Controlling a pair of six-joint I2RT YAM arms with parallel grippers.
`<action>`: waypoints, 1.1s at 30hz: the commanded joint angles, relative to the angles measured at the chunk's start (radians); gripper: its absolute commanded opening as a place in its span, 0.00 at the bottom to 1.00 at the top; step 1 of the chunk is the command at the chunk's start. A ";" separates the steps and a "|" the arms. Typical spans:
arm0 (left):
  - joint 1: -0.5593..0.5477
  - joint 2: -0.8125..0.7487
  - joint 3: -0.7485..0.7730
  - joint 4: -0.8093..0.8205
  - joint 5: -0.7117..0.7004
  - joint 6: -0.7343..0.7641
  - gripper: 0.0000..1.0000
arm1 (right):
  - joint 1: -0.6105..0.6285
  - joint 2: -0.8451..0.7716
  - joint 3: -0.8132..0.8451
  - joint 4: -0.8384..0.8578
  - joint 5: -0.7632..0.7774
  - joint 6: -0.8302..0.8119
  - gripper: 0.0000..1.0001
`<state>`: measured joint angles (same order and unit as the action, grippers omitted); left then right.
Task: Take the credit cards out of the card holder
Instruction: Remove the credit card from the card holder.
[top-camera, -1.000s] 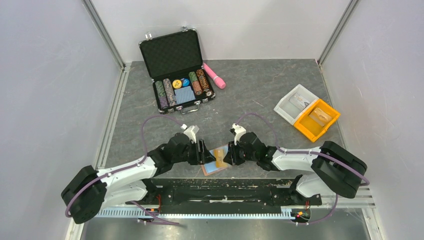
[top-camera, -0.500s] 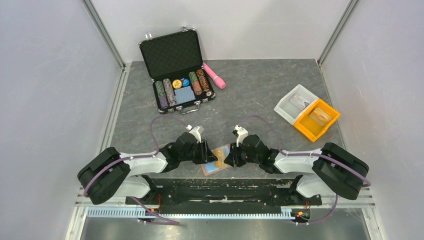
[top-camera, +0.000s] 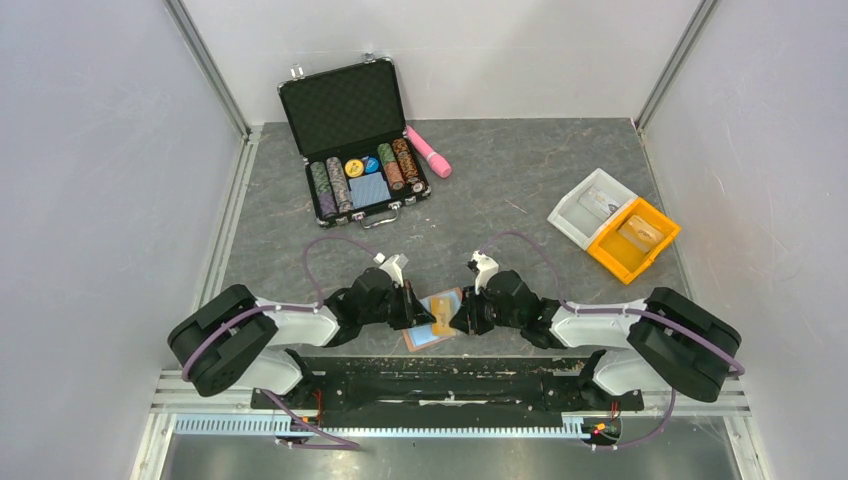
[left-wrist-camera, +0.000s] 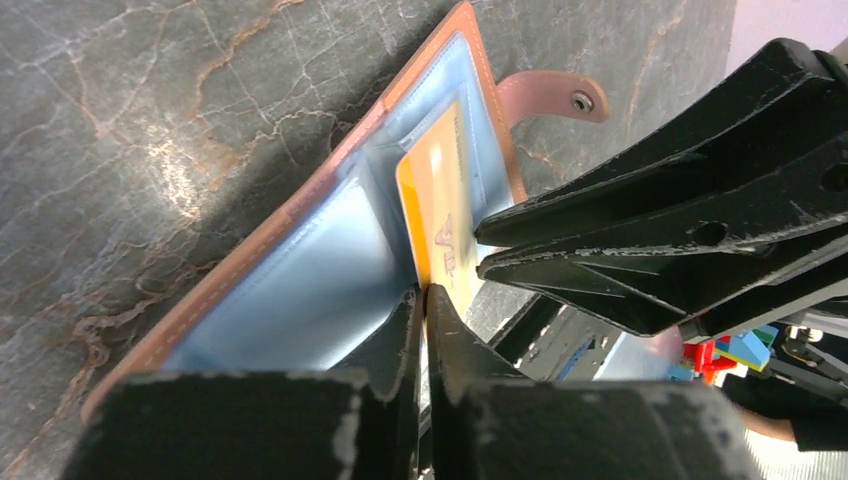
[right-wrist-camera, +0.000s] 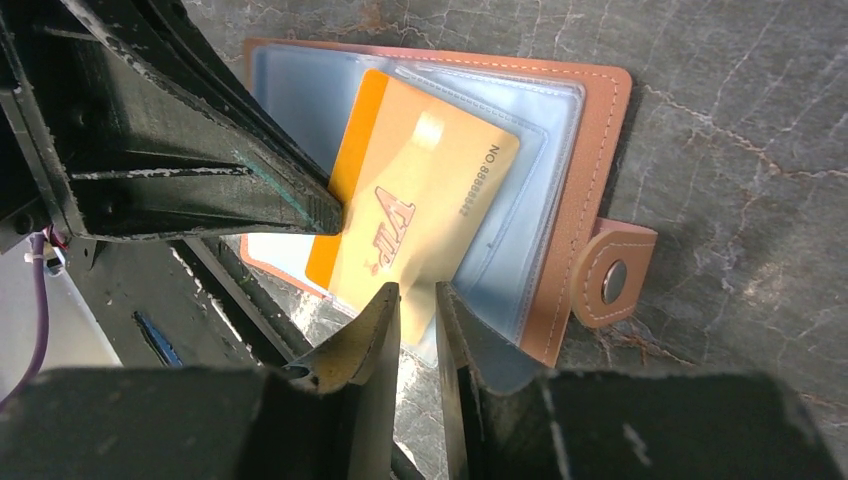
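The card holder lies open at the table's near edge, brown outside with light blue pockets and a tab. An orange-yellow credit card sticks partway out of a pocket. My left gripper is shut on the card's orange edge. From the opposite side, my right gripper has its jaws nearly together over the pocket's near edge, the card's corner showing between them. No other cards show.
A black poker chip case stands open at the back with a pink object beside it. A white bin and an orange bin sit at the right. The black base rail runs just below the holder.
My left gripper has closed from open onto the card's edge, and the left arm has drawn in toward the holder. The right gripper has hardly moved.
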<state>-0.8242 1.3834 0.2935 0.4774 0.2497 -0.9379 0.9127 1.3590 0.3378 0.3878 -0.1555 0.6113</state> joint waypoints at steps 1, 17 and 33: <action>-0.001 -0.034 -0.006 0.018 0.020 -0.058 0.02 | 0.005 -0.005 -0.008 -0.117 0.069 0.001 0.22; 0.005 -0.319 -0.032 -0.320 -0.111 -0.093 0.02 | -0.041 -0.011 0.124 -0.320 0.223 -0.081 0.22; 0.006 -0.703 0.056 -0.539 -0.161 -0.144 0.02 | -0.061 -0.193 0.119 -0.016 -0.142 -0.009 0.40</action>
<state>-0.8219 0.7448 0.3206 -0.0940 0.0837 -1.0122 0.8509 1.2343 0.5468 0.0883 -0.0902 0.5167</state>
